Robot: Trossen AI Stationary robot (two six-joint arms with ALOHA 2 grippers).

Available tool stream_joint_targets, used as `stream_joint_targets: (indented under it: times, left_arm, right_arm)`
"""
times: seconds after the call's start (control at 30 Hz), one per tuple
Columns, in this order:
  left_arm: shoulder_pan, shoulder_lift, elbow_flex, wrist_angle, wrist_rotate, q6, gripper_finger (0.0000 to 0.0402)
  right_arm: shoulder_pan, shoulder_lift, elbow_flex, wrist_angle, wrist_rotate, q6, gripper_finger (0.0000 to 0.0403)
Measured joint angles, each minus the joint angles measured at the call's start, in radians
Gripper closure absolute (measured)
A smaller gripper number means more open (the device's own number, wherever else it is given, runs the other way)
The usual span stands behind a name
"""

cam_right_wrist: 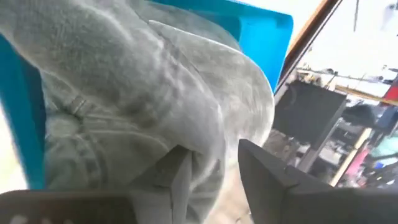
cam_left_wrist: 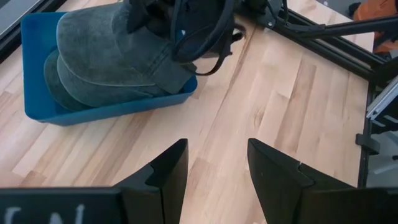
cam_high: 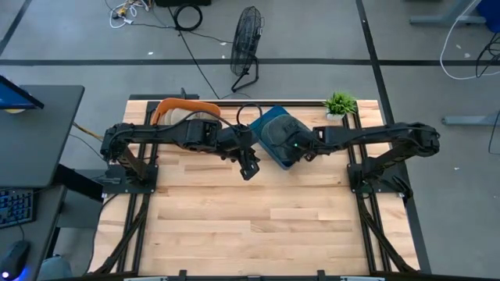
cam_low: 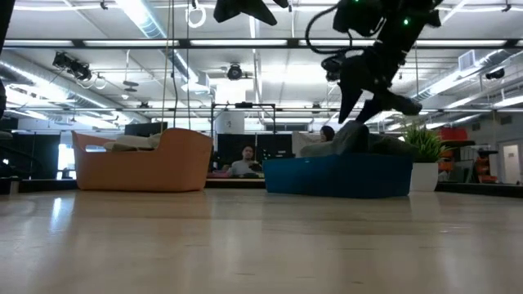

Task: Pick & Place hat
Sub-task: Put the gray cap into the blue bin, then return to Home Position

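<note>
A grey-green hat lies in a blue bin at the far middle of the table, on top of another hat like it. My right gripper hangs open just over the hat's crown, fingers slanting down from the right; low view shows it right above the hat. My left gripper is open and hovers above bare wood next to the bin's near left corner. In its wrist view the open fingers frame the tabletop, with the bin beyond. My right gripper has its open fingers on either side of a bulge of the hat's crown, coming from above and the table's right. Whether the fingertips touch the fabric I cannot tell. The hat rests in the bin.
An orange bin with pale contents stands at the far left of the table, seen low. A small potted plant sits at the far right. The near half of the wooden table is bare. A person sits in the room behind.
</note>
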Motion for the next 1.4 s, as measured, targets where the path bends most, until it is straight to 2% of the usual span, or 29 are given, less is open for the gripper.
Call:
stream_joint_targets:
  times: [0.13,0.33,0.47,0.67,0.8,0.93,1.0,1.23,1.4]
  left_arm:
    - [0.0,-0.023,0.0,-0.008,0.001,-0.019,0.0232]
    - [0.0,-0.114,0.0,-0.043,-0.001,-0.023,0.0232]
    - [0.0,-0.182,0.0,-0.042,-0.007,0.109,0.0232]
    - [-0.001,-0.233,0.0,-0.043,-0.008,0.231,0.0232]
    - [-0.002,-0.236,0.0,-0.093,-0.045,0.257,0.0232]
    - [-0.001,-0.234,-0.001,-0.209,-0.164,0.223,0.0232]
    - [-0.001,-0.234,-0.002,-0.24,-0.188,0.207,0.0232]
    - [-0.001,-0.234,-0.002,-0.248,-0.183,0.235,0.0232]
    - [-0.001,-0.234,-0.002,-0.285,-0.116,0.235,0.0237]
  right_arm:
    - [0.025,0.0,0.079,-0.13,0.002,0.093,0.0254]
    - [0.093,-0.001,0.246,-0.358,0.003,0.332,0.0234]
    - [0.153,-0.001,0.41,-0.499,-0.014,0.454,0.0233]
    - [0.202,-0.003,0.672,-0.611,-0.173,0.734,0.0244]
    - [0.203,-0.036,0.758,-0.609,-0.282,0.858,0.0253]
    - [0.203,-0.101,0.754,-0.6,-0.296,0.919,0.0266]
    - [0.2,-0.141,0.73,-0.592,-0.296,0.961,0.0276]
    - [0.202,-0.301,0.528,-0.466,-0.304,1.033,0.0304]
    - [0.201,-0.431,0.384,-0.416,-0.351,1.067,0.032]
